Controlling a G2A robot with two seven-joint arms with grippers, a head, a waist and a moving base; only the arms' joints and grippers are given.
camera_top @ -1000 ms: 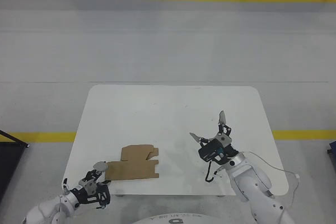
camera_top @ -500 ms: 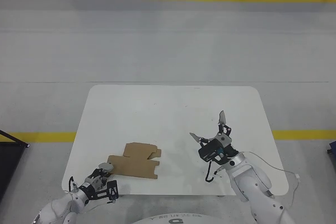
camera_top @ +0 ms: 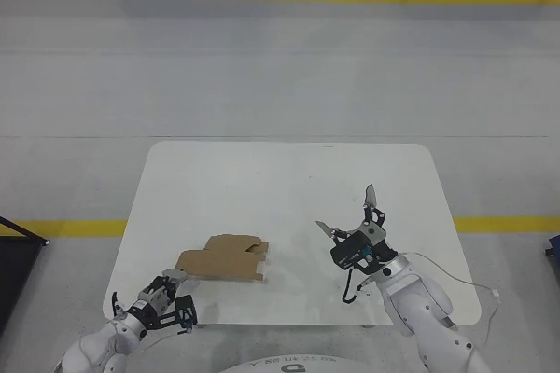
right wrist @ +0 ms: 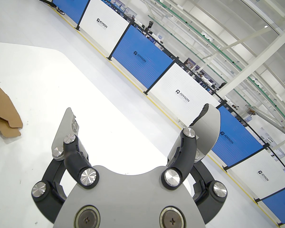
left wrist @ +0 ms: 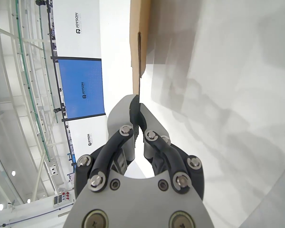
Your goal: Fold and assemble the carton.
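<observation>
On the white desk (camera_top: 289, 177), lower left, the mostly flat carton (camera_top: 226, 259) has one edge pinched by the left pincer (left wrist: 136, 106), the right pincer (camera_top: 347, 212) spread wide; folding seems barely begun.

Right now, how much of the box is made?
Barely started: nothing is folded. The left gripper pinches an edge of the flat carton, which looks raised off the table. The right gripper hangs open nearby, holding nothing. All the folding is left.

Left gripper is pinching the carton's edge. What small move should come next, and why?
Probably bring the right gripper across to pinch the carton's free end. The left gripper is shut on its near-left edge, holding that end off the table, while the right one hovers open, apart from it.
</observation>
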